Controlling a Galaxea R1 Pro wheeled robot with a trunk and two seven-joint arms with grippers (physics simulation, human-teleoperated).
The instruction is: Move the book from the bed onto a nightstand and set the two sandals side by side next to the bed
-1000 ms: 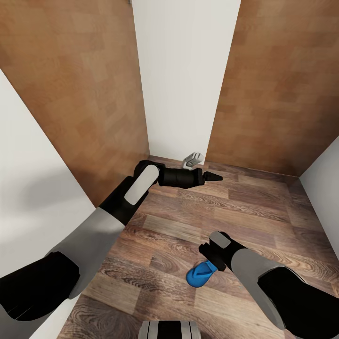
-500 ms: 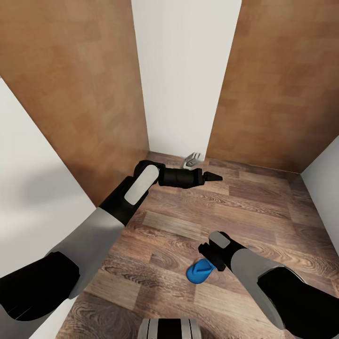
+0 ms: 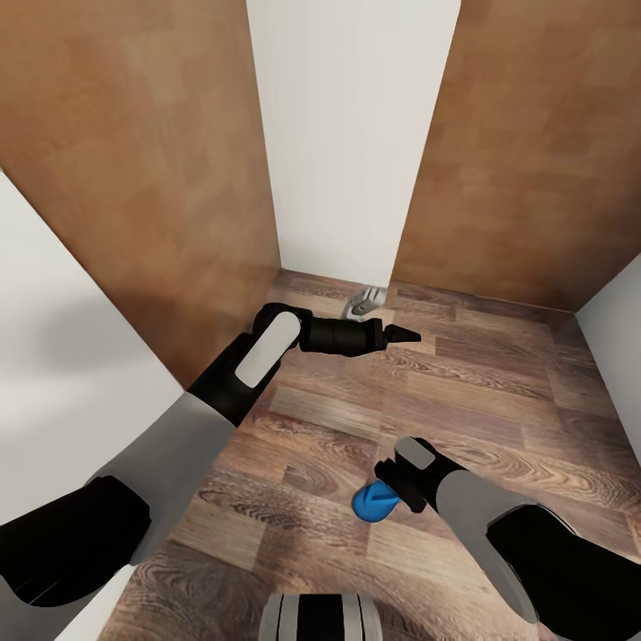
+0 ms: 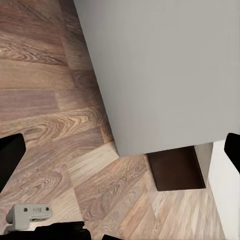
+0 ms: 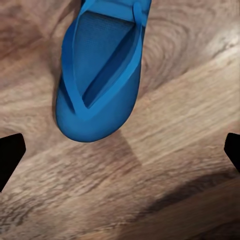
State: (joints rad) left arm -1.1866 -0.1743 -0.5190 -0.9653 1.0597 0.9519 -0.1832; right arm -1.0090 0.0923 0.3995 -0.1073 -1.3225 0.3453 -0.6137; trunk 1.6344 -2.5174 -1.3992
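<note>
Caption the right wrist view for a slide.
Blue sandal lying on the wood floor, the open right gripper above and apart from it.

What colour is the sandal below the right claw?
Bright blue all over, straps included; the sandal shows best in the right wrist view.

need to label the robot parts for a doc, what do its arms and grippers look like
Both arms have light grey forearm shells joined by bulky matte black joints. The left arm carries a pale grey oval panel, then a ribbed black cylindrical wrist tapering to the slim, pointed black left gripper. The right gripper is a chunky black block with a small grey plate on top. Its fingertips show as dark wedges. No cables or markings visible.
</note>
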